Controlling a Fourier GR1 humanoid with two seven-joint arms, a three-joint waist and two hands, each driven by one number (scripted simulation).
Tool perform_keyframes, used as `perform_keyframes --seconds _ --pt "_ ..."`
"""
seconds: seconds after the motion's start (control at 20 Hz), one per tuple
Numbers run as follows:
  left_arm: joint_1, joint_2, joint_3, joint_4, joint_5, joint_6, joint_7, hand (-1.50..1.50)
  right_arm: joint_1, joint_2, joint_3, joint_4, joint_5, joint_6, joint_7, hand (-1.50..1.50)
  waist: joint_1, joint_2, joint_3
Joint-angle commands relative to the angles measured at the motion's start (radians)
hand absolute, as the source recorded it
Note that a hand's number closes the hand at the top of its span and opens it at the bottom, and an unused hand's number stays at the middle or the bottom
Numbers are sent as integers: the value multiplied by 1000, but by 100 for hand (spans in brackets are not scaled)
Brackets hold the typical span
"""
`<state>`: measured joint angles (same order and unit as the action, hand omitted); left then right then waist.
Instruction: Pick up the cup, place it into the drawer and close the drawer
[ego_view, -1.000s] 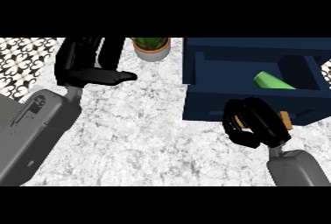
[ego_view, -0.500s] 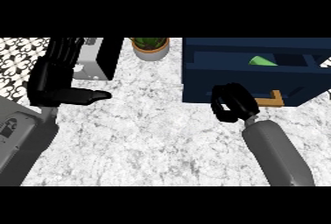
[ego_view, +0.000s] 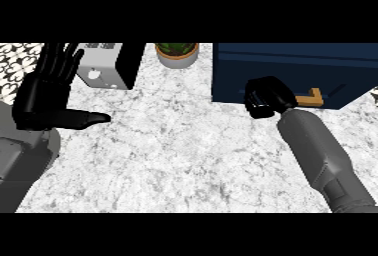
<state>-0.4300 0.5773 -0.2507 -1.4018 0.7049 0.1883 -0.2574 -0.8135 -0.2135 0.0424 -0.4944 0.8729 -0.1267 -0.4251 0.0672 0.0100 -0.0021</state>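
The dark blue drawer (ego_view: 295, 70) at the upper right shows only its top and front, with a tan handle (ego_view: 316, 98) on the front. The cup is hidden; no green shows in the drawer. My right hand (ego_view: 266, 96) has its fingers curled and rests against the drawer's front, just left of the handle, holding nothing. At the left edge my left hand (ego_view: 46, 95) rests open, fingers up and thumb pointing right.
A white and black appliance (ego_view: 111, 65) stands at the back left. Beside it is a potted plant (ego_view: 176, 52), close to the drawer's left corner. Marble counter (ego_view: 177, 160) stretches between my forearms. Patterned tiles (ego_view: 18, 62) show at the far left.
The drawer has slid in and the green cup inside it is out of sight. My right hand moved forward against the drawer's front. The left hand shifted a little to the left.
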Motion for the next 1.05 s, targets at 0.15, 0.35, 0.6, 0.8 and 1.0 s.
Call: perform_keyframes --seconds 0.15,0.35,0.6,0.8,1.0 --pt "2 -13 13 13 7 -49 -15 -150 -133 -59 -80 203 -30 25 -10 150 30 30 5" --pt "9 3 15 24 20 -101 -2 -150 -166 -90 -110 219 -59 56 -16 150 35 31 5" --pt "28 -29 -13 14 1 -95 -22 -150 -175 -117 -133 229 -84 82 -38 150 55 37 6" --pt "21 -44 -11 32 3 -114 -40 -150 -185 -149 -157 217 -108 95 -76 150 57 44 6" --pt "34 -46 -25 43 -5 -134 -41 -150 -175 -143 -161 226 -113 88 -97 150 57 45 6"
